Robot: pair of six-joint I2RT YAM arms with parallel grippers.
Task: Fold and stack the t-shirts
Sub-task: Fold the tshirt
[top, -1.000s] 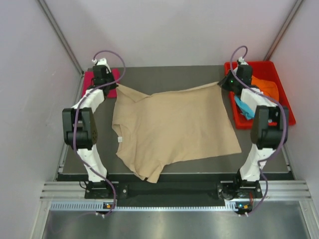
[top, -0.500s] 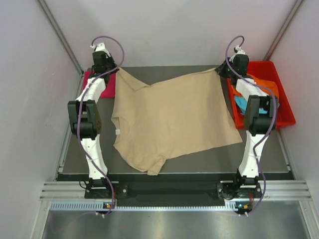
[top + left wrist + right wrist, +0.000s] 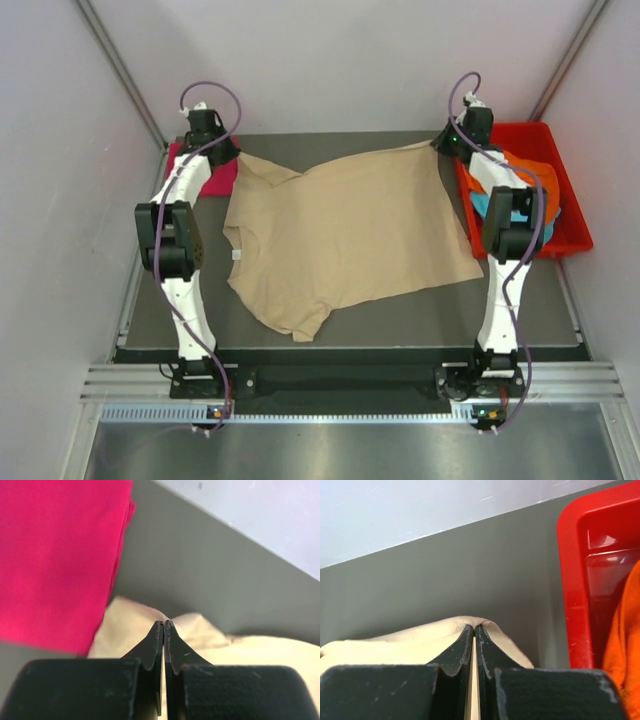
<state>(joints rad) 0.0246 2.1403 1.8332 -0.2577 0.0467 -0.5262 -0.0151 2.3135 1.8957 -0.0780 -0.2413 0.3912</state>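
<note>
A beige t-shirt (image 3: 345, 235) lies spread over the dark mat, its small white label (image 3: 237, 255) at the left edge. My left gripper (image 3: 232, 152) is shut on its far left corner (image 3: 130, 625). At the far right corner (image 3: 470, 625) my right gripper (image 3: 441, 147) is shut on the cloth as well. Both far corners are pulled toward the back wall. A folded magenta t-shirt (image 3: 213, 176) lies at the far left (image 3: 55, 555). An orange t-shirt (image 3: 535, 180) and a light blue t-shirt (image 3: 487, 212) sit in the tray.
The red plastic tray (image 3: 565, 205) stands at the far right, close beside my right arm; its wall (image 3: 572, 580) shows in the right wrist view. The dark mat (image 3: 400, 315) ends near the back wall and at a metal rail at the front.
Both grippers have moved toward the back wall with the beige t-shirt's far corners, dragging the whole shirt away from the front edge. Both arms now stretch out further.
</note>
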